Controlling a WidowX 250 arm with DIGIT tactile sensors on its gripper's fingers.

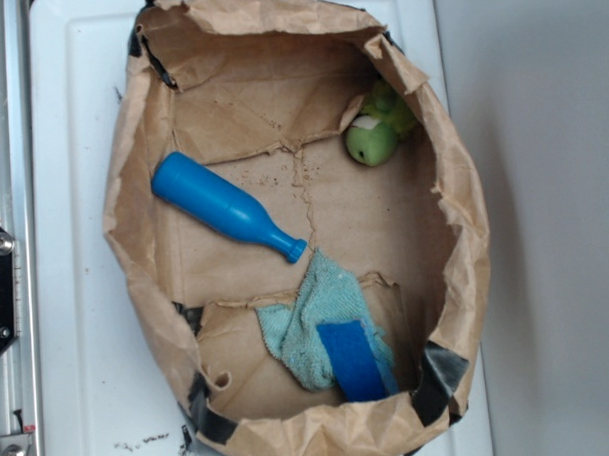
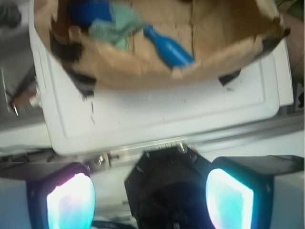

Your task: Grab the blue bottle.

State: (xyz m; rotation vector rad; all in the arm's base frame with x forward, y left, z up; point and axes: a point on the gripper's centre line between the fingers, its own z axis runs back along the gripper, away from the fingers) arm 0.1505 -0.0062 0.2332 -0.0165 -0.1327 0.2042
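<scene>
Exterior view looks straight down into a brown paper bag (image 1: 454, 213) with its walls rolled down, patched with black tape at the corners, sitting on a white tray-like table (image 1: 77, 296). On the bag's floor the blue bottle (image 1: 219, 204) lies on its side, slanting from its thick base at the upper left to its narrow neck at the lower right. The neck tip ends just beside the upper edge of a teal cloth (image 1: 323, 317), which is crumpled in the lower middle of the bag and carries a flat blue rectangular patch (image 1: 351, 358). A small green plush toy (image 1: 376, 130) is tucked against the bag wall at the upper right, well apart from the bottle. No arm or gripper appears in this view.

Wrist view, blurred, shows the gripper (image 2: 150, 200) outside the bag, over the table edge and a metal rail. Its two fingers (image 2: 228, 198) glow cyan at the bottom left and bottom right with a wide gap between them, so the jaws are spread and nothing sits between them. Beyond them the same bag (image 2: 143, 71) shows the blue bottle (image 2: 169, 47) lying inside near the wall, its neck pointing toward the teal cloth (image 2: 116, 26)
</scene>
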